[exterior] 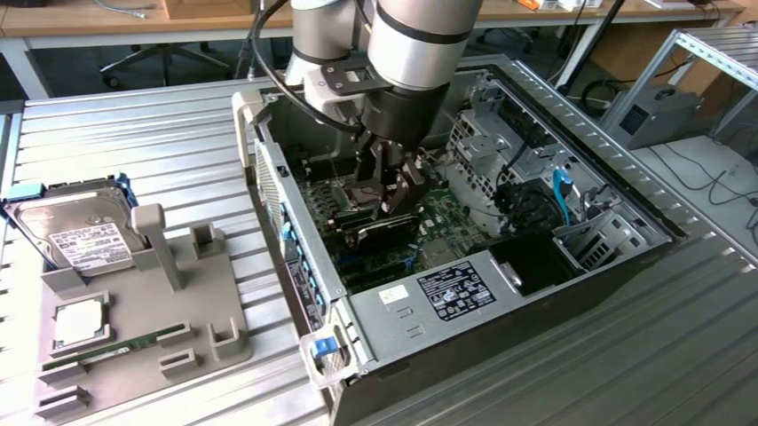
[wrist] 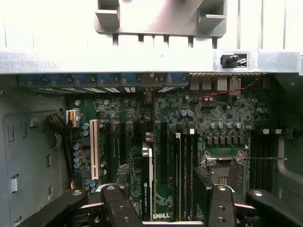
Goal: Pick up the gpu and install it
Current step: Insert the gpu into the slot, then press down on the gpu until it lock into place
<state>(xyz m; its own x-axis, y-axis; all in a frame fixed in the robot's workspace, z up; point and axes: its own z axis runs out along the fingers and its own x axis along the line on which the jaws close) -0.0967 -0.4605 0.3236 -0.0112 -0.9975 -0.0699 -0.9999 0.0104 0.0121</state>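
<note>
The gpu stands on edge in a slot of the green motherboard, showing as a thin dark card with a pale strip along its upper edge. In the exterior view the gpu is a black card low inside the open computer case. My gripper hangs directly above it inside the case. In the wrist view my gripper is open, its black fingers set wide on either side of the card and not touching it.
A white expansion slot and the CPU socket flank the card. Drive cages and cables crowd the case's far side. On the exterior view's left a grey fixture holds a hard drive, a CPU and a RAM stick.
</note>
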